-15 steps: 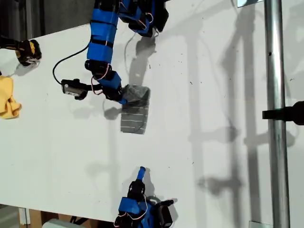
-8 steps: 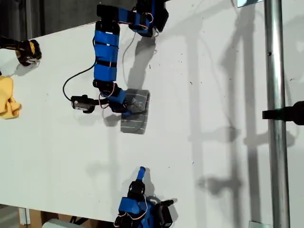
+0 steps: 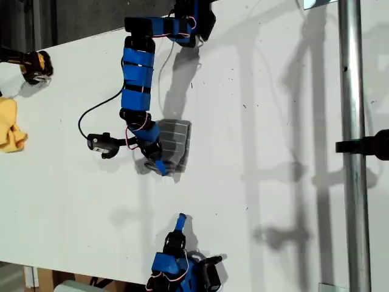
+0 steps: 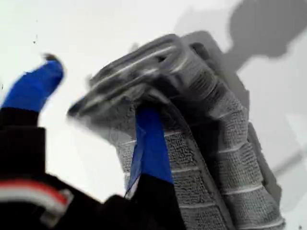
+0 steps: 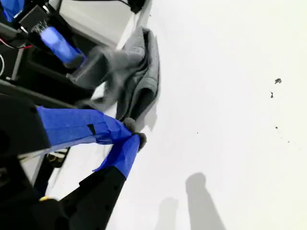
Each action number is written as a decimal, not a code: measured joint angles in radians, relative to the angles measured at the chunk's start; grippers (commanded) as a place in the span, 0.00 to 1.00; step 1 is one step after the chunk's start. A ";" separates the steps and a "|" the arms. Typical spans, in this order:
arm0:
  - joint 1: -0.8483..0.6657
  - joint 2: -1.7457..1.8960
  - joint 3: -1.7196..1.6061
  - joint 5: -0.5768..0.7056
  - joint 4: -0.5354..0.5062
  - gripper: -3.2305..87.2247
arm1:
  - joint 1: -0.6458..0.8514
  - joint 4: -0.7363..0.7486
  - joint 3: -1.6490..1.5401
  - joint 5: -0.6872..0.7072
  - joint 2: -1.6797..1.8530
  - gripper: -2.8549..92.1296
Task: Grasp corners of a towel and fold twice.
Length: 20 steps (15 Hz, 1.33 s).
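Gripper one, my first gripper, is spread wide with one blue finger tucked under or into the bunched edge of the towel; the other finger hangs clear of the cloth, so nothing is pinched. In the exterior view this gripper sits at the towel's near edge, roughly mid-desk, with the grey striped cloth already folded into a small, thick, humped-up stack.

My second gripper is parked near the desk's lower edge in the exterior view, well apart from the towel; its blue tips meet with nothing between them.

Risks, as I judge them:
- Only one finger engages, so lifting or pushing may just drag the stack across the desk rather than fold it.
- If the jaws close now they may catch every layer, or only the top one, and the fold comes out skewed or unrolls.
- Blur in the first wrist view suggests fast motion; the layers could slip off.
- One arm working alone means an uneven fold.
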<state>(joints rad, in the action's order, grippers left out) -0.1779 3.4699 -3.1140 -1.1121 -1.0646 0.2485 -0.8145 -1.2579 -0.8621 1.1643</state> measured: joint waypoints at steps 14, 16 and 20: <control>0.000 0.000 0.000 -0.069 -0.054 0.09 | 0.100 -0.120 -1.055 -0.161 1.338 0.03; 0.028 0.000 0.000 -0.069 -0.075 0.14 | 0.048 -0.155 -1.336 -0.288 1.578 0.03; 0.153 0.000 0.000 -0.215 -0.192 0.13 | 0.018 -0.371 -1.588 -0.529 1.884 0.11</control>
<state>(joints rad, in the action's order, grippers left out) -0.0245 3.4699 -3.1140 -1.3269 -1.2563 0.2669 -1.1858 -2.8455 -1.3913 3.0480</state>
